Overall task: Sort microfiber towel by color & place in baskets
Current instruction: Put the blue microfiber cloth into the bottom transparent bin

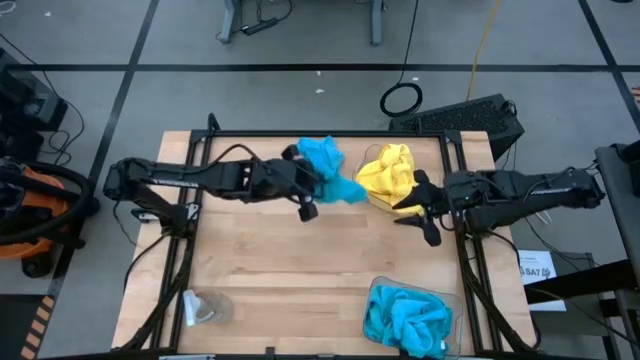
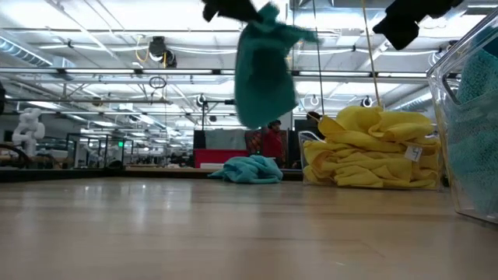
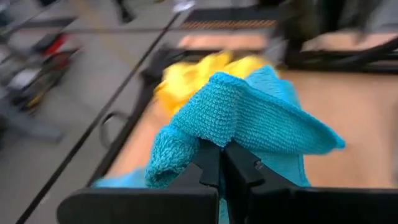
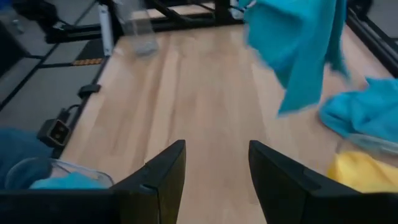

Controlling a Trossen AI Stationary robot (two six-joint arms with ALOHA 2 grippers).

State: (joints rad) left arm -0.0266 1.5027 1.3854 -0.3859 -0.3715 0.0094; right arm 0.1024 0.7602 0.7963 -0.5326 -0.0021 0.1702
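Observation:
A turquoise microfiber towel (image 2: 264, 74) hangs high over the table's middle, with my left gripper (image 1: 318, 188) shut on it. More turquoise towels lie in a heap (image 1: 322, 155) near the far edge. Yellow towels (image 1: 388, 172) are piled in a clear basket (image 2: 310, 159) at the far right. A second clear basket (image 1: 455, 300), at the near right, holds turquoise towels (image 1: 405, 315). My right gripper (image 1: 415, 210) hovers open beside the yellow pile, with nothing between its fingers (image 4: 161, 171). My left gripper pinches a bunched fold of the turquoise towel (image 3: 214, 134) between its two shut fingers (image 3: 239, 168). The fingers come from the table's left, slanting downward. The towel drapes over and below the fingertips, slack, its lower end (image 2: 261, 117) clear of the table.
A small clear glassy object (image 1: 200, 308) lies near the table's near left corner. A black frame rail (image 1: 330, 133) runs along the table's far edge and down both sides. Bare wood (image 1: 290, 260) lies across the table's middle and left.

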